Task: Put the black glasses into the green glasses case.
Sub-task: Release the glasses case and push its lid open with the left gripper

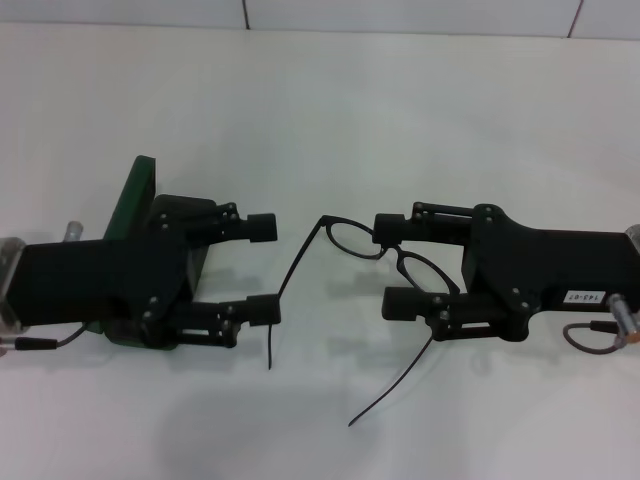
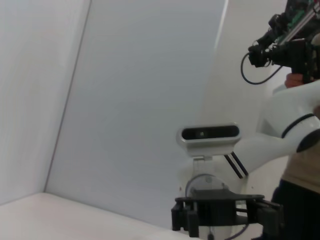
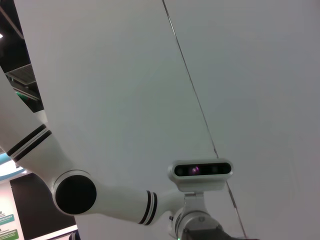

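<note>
The black glasses lie unfolded on the white table at the centre, their two long temple arms trailing toward the front. My right gripper is open and well above the table, and one lens shows between its fingers. My left gripper is open, pointing at the glasses' other end, but well above it. The green glasses case sits under and behind the left gripper, its lid raised, mostly hidden by the gripper body. The right gripper also shows far off in the left wrist view.
The table's back edge meets a tiled wall. A cable loops off the right wrist. The left wrist view shows the right arm's wrist camera and a person beside it.
</note>
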### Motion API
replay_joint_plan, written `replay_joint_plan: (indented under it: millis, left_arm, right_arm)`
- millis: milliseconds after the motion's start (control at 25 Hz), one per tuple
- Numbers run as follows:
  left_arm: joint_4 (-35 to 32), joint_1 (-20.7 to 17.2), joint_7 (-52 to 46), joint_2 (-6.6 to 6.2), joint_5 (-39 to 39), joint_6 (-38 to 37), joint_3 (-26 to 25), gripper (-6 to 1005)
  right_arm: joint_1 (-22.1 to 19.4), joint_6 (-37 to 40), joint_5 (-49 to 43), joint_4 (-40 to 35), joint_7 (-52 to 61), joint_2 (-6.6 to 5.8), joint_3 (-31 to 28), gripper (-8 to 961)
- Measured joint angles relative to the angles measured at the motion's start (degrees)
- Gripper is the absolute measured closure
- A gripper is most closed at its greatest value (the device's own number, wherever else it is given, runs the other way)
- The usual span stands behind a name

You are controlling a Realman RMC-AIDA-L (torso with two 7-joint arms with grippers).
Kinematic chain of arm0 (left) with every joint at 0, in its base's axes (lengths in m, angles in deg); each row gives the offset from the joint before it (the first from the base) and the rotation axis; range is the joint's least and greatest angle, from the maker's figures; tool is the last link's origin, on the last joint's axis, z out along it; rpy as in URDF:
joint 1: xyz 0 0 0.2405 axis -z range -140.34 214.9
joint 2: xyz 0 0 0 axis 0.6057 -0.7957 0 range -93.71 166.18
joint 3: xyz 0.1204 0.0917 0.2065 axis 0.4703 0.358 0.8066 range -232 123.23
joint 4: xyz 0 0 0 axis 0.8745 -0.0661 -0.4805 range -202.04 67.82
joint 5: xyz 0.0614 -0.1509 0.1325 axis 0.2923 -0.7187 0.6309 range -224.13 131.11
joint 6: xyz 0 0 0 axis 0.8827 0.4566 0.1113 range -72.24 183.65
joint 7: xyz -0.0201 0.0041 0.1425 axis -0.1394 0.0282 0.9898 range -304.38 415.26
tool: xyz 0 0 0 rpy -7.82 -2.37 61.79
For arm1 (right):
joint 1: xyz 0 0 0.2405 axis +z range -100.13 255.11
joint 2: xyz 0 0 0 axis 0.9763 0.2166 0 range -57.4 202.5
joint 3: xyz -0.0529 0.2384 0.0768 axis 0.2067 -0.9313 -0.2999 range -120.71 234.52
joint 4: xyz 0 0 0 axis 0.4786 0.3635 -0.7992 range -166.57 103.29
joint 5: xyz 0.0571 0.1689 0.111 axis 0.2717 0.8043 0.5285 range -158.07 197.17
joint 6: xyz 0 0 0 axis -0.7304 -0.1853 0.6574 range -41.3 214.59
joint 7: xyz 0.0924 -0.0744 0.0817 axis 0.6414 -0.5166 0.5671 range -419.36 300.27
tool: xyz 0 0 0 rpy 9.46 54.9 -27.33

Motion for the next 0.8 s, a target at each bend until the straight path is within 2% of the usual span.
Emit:
replay_joint_plan:
  millis: [240, 600, 800]
  left_arm:
    - [0.03, -0.21, 1.07, 0.71, -0.03, 0.17, -1.11, 130]
    - [1.23, -0.03, 1.60, 1.28, 0.00, 0.35, -3.19, 140]
    - [1.11, 0.23, -0.85, 1.34, -2.44, 0.27, -3.30, 145]
  right_arm:
    - [-0.07, 0.03, -0.13, 0.00, 0.00, -0.40, -0.06, 203]
    - [-0.22, -0.02, -0.10, 0.00, -1.33, 0.04, -0.38, 203]
    - [-2.11, 0.33, -0.52, 0.06, -2.15, -0.39, -4.04, 203]
